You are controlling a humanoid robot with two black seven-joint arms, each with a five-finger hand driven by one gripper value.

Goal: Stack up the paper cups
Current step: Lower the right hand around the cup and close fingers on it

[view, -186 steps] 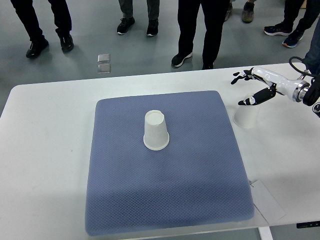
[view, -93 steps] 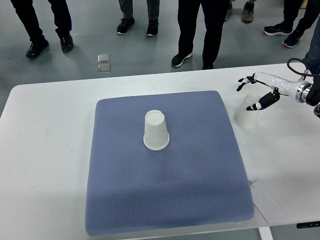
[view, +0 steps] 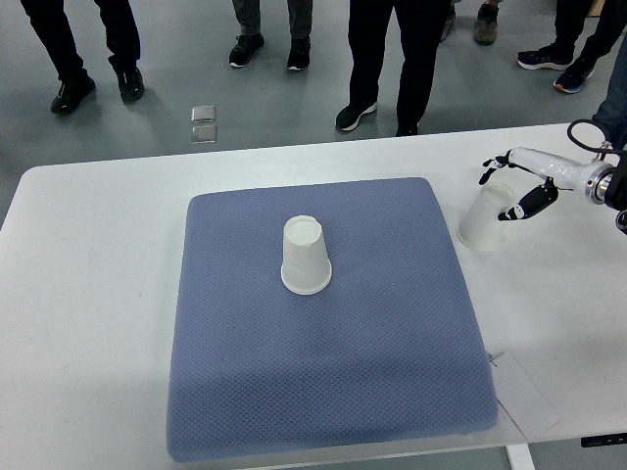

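The right hand (view: 514,186), fingers spread and empty, hovers just right of the upturned paper cup (view: 484,221) on the worktop (view: 88,294); the other cup (view: 306,257) stands on the blue mat (view: 323,392), well left

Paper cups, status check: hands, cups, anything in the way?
Right hand open around the off-mat cup, no firm grip visible. Left hand out of view. Second cup upside down on the blue mat, unstacked. Nothing between the cups.
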